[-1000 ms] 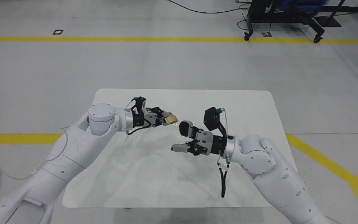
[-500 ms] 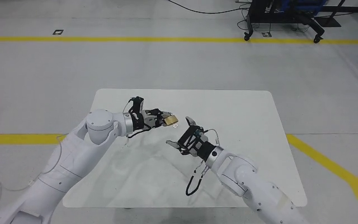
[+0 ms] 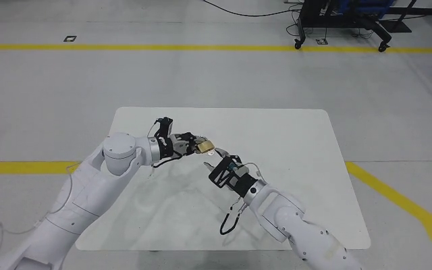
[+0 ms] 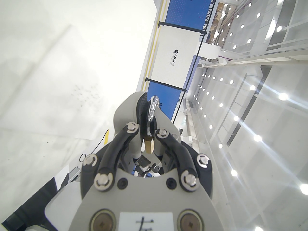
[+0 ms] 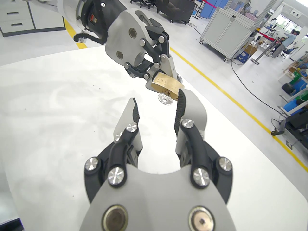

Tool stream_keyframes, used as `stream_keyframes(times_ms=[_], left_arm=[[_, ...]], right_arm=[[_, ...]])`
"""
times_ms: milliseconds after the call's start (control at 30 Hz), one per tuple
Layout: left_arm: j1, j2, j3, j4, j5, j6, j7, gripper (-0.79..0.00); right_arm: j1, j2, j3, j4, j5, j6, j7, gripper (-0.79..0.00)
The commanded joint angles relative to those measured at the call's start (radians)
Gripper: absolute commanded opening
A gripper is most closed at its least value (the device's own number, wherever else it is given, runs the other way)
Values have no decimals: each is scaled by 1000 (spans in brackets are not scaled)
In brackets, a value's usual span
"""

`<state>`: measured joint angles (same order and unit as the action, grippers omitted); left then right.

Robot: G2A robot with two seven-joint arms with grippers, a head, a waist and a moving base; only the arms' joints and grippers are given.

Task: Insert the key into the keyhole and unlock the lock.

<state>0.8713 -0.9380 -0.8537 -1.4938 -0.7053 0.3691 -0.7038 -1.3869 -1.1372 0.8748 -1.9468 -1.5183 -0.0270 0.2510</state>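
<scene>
your left gripper (image 4: 148,133) clenched the lock (image 5: 166,84). the key (image 5: 165,99) sat in its keyhole, just ahead of your released right gripper (image 5: 156,98) and nearer one finger (image 5: 180,106). closing off-centre could have bent the key or slipped off it.

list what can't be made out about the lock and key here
Lock shackle: right wrist view, hidden inside the left gripper; open or closed unknown.
Key blade: right wrist view, hidden in the lock body; depth unclear.
Top view: key too small to make out.
Left wrist view: its fingers cover most of the lock.
</scene>
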Motion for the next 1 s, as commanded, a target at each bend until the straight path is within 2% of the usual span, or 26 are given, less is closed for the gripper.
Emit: stream_keyframes(times_ms=[0,233,300,367,600,767,967], left_arm=[[0,-2,0,-2,6,3,-3,-785],[1,-8,-8,4,28,7,-13,-785],[5,-9,-14,5,31,5,-16,-785],[9,-9,-21,4,33,5,-18,-785],[15,-15,-31,-1,45,8,-19,-785],[18,-20,-34,-5,69,-3,-18,-785],[28,-22,-50,-7,75,-6,-19,-785]], right_arm=[[1,-3,-4,-1,-13,8,5,-428],[12,-15,-19,1,-56,25,38,-505],[18,-19,-24,2,-64,21,50,-594],[23,-23,-26,5,-66,22,60,-785],[23,-35,-7,14,28,16,53,-785],[9,-44,61,29,330,-21,-2,-785],[-16,-43,130,46,497,-79,-37,-785]])
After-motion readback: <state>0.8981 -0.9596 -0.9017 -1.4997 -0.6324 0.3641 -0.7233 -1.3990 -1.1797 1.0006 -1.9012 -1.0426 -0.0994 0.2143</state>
